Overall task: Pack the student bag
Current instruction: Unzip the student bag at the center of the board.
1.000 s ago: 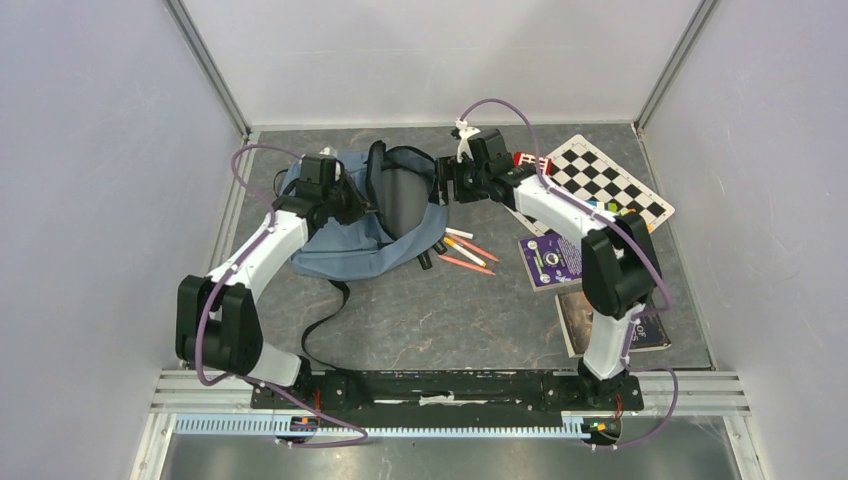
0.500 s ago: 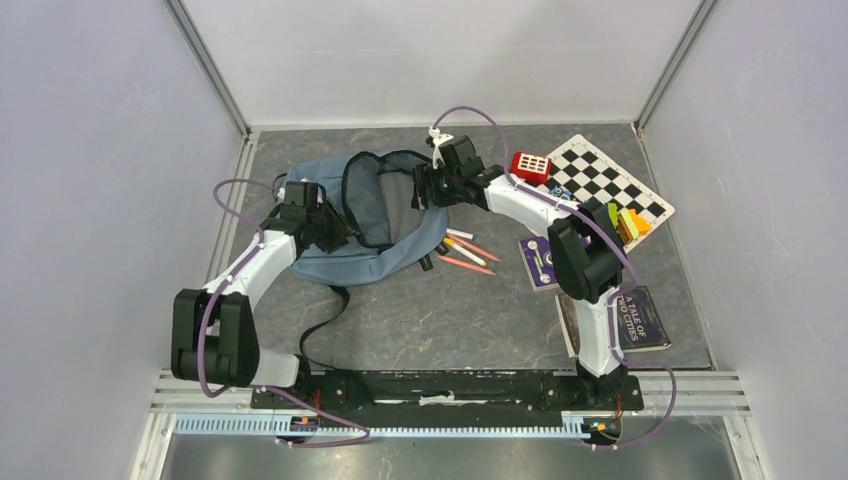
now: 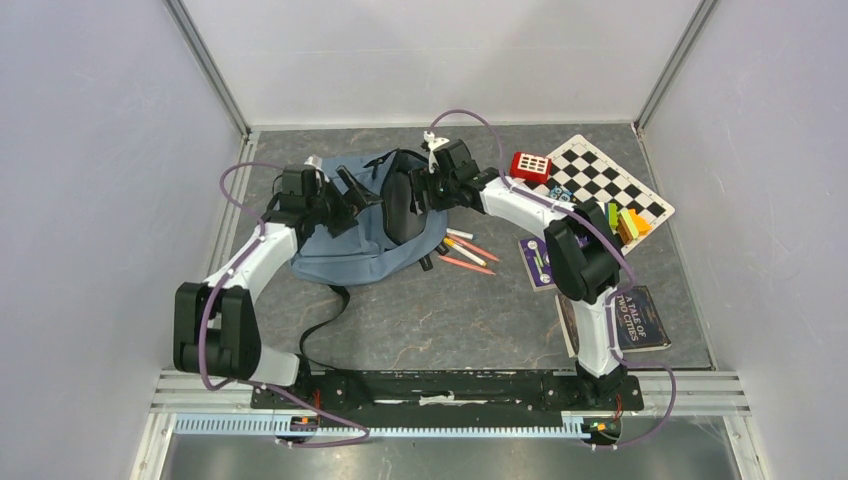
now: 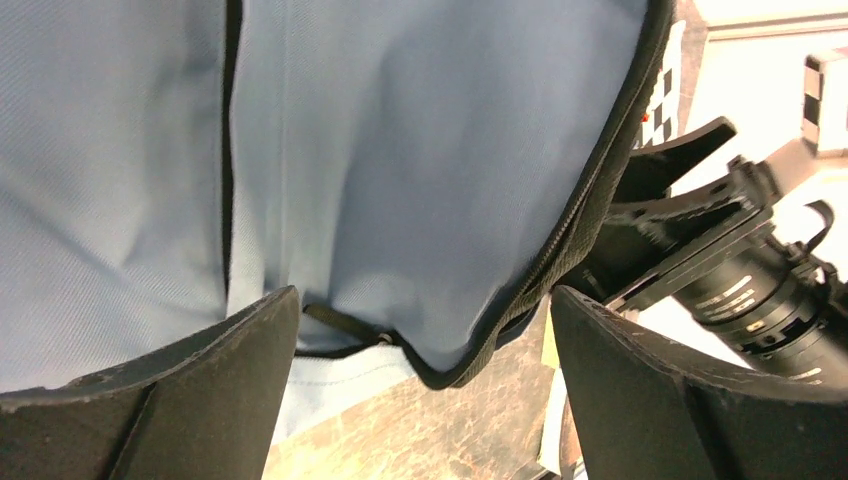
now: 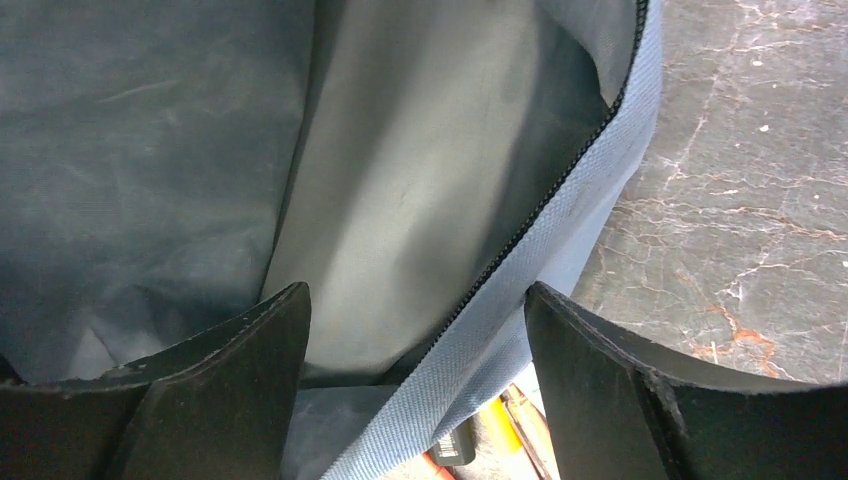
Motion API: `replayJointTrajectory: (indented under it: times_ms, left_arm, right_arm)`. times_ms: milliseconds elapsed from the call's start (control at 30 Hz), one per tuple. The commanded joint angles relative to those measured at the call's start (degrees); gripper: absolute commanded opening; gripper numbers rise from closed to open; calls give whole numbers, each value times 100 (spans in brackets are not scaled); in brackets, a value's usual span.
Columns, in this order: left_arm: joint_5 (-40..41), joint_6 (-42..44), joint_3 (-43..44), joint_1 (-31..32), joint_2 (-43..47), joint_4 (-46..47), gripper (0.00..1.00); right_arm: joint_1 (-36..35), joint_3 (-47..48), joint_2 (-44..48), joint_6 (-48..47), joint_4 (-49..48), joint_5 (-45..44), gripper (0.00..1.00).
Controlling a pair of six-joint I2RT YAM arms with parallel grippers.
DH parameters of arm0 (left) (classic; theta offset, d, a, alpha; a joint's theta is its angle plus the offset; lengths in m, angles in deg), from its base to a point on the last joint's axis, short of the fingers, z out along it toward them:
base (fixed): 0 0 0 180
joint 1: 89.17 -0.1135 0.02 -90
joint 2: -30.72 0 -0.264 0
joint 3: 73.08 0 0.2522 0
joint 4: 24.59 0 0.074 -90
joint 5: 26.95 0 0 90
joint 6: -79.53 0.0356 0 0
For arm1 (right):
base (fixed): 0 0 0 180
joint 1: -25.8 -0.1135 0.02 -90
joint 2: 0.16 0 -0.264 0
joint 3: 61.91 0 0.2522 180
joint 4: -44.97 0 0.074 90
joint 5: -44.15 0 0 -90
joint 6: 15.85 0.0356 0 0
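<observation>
The student bag (image 3: 345,250) lies at the back left of the table, blue-grey, its main opening dark and partly gaping. My left gripper (image 3: 347,192) hovers open over the bag's left side. In the left wrist view its fingers (image 4: 425,400) stand wide apart, with the bag's flap (image 4: 400,150) and black zipper edge beyond them, unheld. My right gripper (image 3: 415,190) is open at the opening's right rim. In the right wrist view its jaws (image 5: 415,385) straddle the zipped edge (image 5: 560,270) without clamping it, and the bag's lining (image 5: 400,180) shows behind.
Pens (image 3: 465,250) lie just right of the bag. A chessboard (image 3: 605,185) with a red box (image 3: 530,165) and coloured blocks (image 3: 625,220) sits back right. A purple book (image 3: 540,262) and a dark book (image 3: 630,320) lie in front of it. A black strap (image 3: 320,330) trails forward.
My left gripper has opened and let go of the bag's flap, which has dropped so the opening is narrower. The right arm has shifted left toward the bag's mouth.
</observation>
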Motion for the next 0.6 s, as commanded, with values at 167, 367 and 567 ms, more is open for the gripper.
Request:
replayJointTrajectory:
  times_ms: [167, 367, 567]
  left_arm:
    - [16, 969, 1354, 622, -787, -355, 100]
    - [617, 1308, 1280, 901, -624, -567, 100]
    - [1107, 1730, 619, 1277, -203, -405, 100]
  right_arm:
    - [-50, 260, -136, -116, -58, 64, 86]
    - [-32, 326, -178, -75, -157, 184, 87]
    - [100, 582, -234, 10, -286, 556, 88]
